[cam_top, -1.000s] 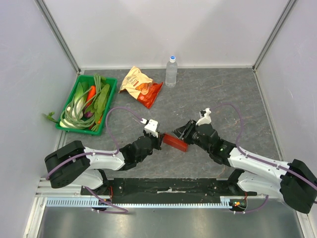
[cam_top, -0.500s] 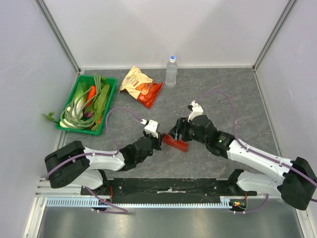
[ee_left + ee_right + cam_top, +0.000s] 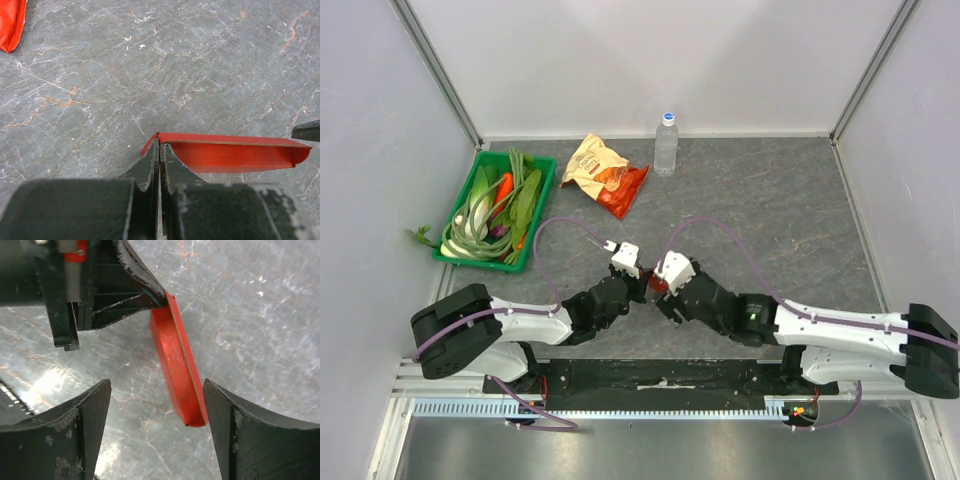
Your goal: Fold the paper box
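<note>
Left end effector (image 3: 159, 150) crowding paper box (image 3: 230, 155) end, bare table (image 3: 770, 200) beyond, bottle (image 3: 665, 145) far back

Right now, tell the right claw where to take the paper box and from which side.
Probably the free end of the paper box, opposite the corner the shut left claw pinches. Come end-on with the open right claw astride its two broad faces: it is a long, shallow, open box.

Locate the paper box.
Top view, front centre: the paper box is pinched at one end by the left end effector, the open right end effector straddling it.
</note>
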You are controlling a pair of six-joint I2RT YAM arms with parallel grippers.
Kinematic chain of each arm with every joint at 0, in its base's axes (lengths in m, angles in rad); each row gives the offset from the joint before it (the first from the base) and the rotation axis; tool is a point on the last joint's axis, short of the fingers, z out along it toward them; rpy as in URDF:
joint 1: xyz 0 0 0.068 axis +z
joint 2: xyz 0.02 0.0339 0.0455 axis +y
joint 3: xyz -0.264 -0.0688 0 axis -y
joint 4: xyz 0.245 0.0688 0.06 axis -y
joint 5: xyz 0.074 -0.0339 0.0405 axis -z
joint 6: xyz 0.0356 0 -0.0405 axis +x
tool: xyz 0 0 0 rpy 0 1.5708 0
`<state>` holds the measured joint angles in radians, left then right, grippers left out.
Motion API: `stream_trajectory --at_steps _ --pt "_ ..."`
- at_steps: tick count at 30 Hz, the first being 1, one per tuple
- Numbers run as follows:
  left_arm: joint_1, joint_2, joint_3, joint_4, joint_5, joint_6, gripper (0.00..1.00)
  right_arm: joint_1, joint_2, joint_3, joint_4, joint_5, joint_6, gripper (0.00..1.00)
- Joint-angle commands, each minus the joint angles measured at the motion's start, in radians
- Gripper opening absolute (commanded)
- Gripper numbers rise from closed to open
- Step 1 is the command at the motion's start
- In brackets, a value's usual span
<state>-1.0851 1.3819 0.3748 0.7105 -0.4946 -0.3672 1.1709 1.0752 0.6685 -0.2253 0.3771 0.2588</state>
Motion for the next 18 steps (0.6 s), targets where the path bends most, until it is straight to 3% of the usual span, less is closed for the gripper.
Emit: stream_trajectory --at_steps 1,10,18 --pt "-0.019 0.055 -0.054 -0.23 0.044 -0.039 0.02 0.125 0.061 -0.063 0.218 0.33 -0.199 0.81" --pt "-0.019 0.062 -0.059 -0.207 0.047 -0.027 0.02 0.205 0.19 -0.22 0.605 0.54 -0.385 0.73" --pt "-0.019 0.063 -0.062 -0.195 0.054 -0.024 0.02 0.211 0.241 -0.247 0.676 0.56 -0.418 0.63"
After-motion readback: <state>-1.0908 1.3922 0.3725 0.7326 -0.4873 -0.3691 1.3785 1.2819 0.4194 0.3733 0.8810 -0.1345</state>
